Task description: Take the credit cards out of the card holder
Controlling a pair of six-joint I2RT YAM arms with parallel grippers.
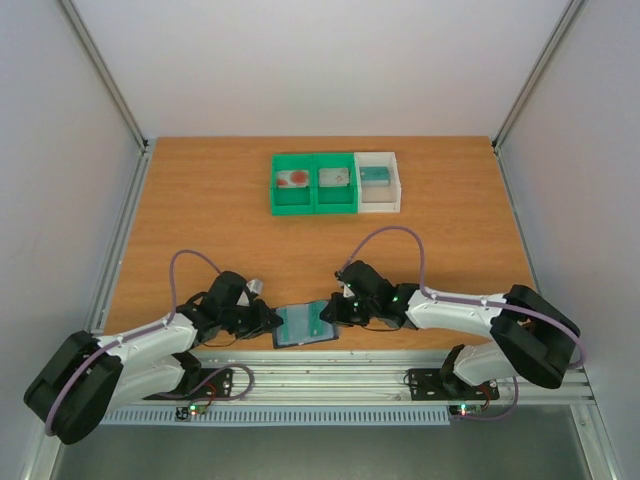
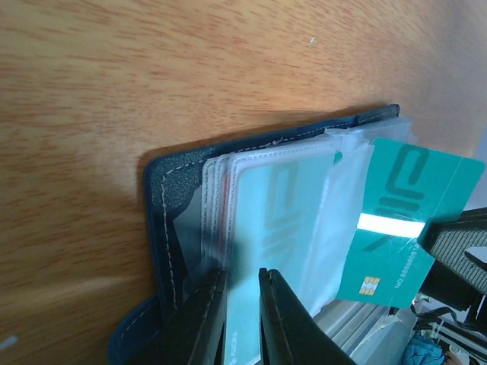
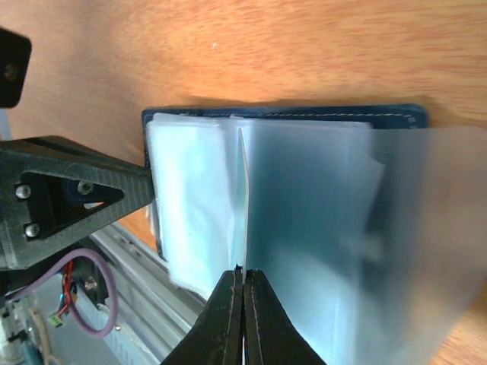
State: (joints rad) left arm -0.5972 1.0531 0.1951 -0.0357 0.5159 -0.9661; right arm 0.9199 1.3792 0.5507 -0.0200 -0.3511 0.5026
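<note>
Jaws of right gripper (image 3: 243, 272) pinched on teal card (image 2: 403, 220), card mostly out of sleeve (image 2: 344, 228). Left gripper (image 2: 242, 277) opens over holder (image 2: 163, 198) at near edge of table (image 1: 200, 220). Three cards (image 1: 295, 180) lie in bins (image 1: 312, 207). Sleeved card (image 2: 274, 220) left in holder; task likely past halfway.
</note>
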